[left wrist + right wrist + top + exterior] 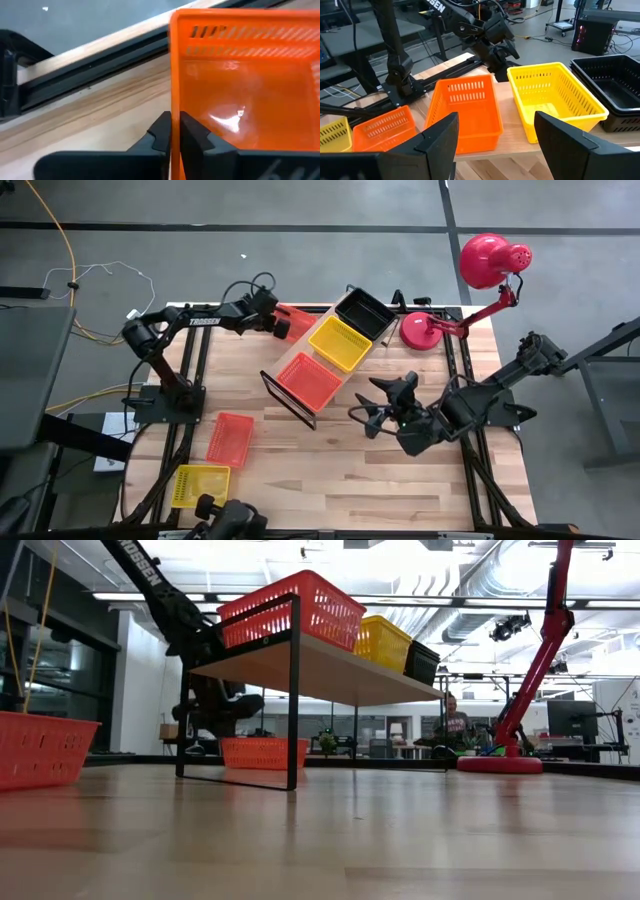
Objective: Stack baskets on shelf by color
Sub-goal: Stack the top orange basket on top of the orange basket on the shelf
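Note:
The shelf runs slantwise across mid-table, its board raised on black wire legs. On it stand an orange basket, a yellow basket and a black basket, in a row. My left gripper is beyond the shelf's far-left side, shut on a second orange basket. My right gripper hovers open to the right of the shelf, facing the row. Another orange basket and a yellow one lie flat on the table near the left front. My left gripper pinches one side wall of the orange basket at its rim, one finger inside the basket and the other outside. The basket sits level, at table height beyond the shelf; whether its bottom rests on the table I cannot tell.
A red desk lamp stands with its base on the far right of the table. Black rails run along both table sides. Open tabletop lies in front of the shelf and right gripper. People sit in the room beyond.

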Action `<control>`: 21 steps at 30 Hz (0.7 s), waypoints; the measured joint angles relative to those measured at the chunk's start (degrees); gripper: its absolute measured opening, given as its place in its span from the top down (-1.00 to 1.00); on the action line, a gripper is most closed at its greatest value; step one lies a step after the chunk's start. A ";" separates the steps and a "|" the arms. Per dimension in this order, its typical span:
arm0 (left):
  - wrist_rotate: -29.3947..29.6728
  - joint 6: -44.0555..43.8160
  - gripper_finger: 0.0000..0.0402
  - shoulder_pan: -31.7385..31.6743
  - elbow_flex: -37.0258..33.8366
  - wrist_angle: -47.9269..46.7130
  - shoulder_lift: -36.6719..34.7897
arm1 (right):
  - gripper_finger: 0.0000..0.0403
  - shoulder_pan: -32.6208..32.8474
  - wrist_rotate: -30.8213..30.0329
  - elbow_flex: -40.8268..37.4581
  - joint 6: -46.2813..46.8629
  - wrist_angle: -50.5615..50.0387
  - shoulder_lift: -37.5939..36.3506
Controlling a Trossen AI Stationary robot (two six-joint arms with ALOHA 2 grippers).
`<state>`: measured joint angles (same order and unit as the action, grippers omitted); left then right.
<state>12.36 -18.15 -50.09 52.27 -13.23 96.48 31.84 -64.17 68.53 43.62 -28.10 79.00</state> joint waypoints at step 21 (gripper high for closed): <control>0.84 0.36 1.00 2.16 0.02 -4.01 -37.75 | -0.23 -0.69 1.67 0.00 -1.00 -2.27 0.00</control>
<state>13.20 -17.79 -47.92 52.29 -17.24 58.73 31.16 -62.50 68.53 42.62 -30.37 79.00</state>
